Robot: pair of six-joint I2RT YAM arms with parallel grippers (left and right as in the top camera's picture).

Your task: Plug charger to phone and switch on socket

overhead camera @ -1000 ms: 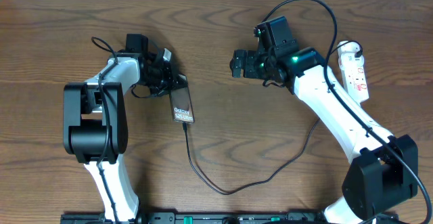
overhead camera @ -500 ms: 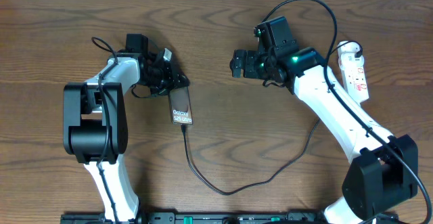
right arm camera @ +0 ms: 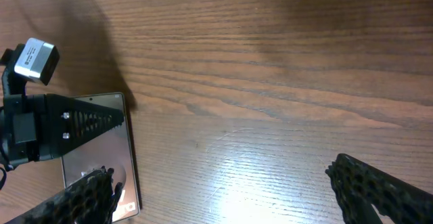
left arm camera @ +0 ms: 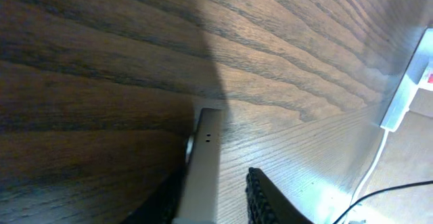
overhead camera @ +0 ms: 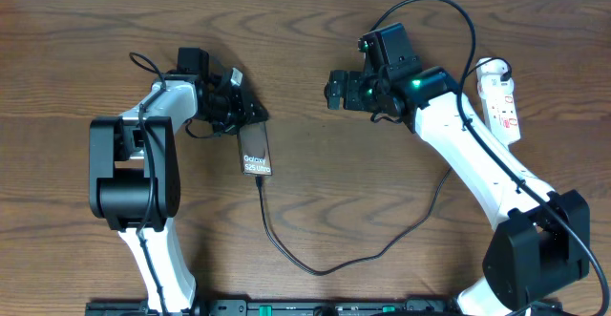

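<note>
Brown wood makes the surface (overhead camera: pixel 334 178) that carries all things. We see the phone (overhead camera: pixel 256 152) lying flat at about 9 o'clock from the middle, with its lettering up. The left tool (overhead camera: pixel 248 115) is at the phone's 12 o'clock end. Its jaws stand narrow on both sides of the phone's edge, and in the left wrist view a small gap shows beside one finger (left arm camera: pixel 265 198). The charger (overhead camera: pixel 286 253) meets the phone's 6 o'clock end and curves away toward 3 o'clock. The right tool (overhead camera: pixel 334 89) is spread wide and holds nothing. The socket (overhead camera: pixel 503 106) lies at 3 o'clock, well apart from the phone.
</note>
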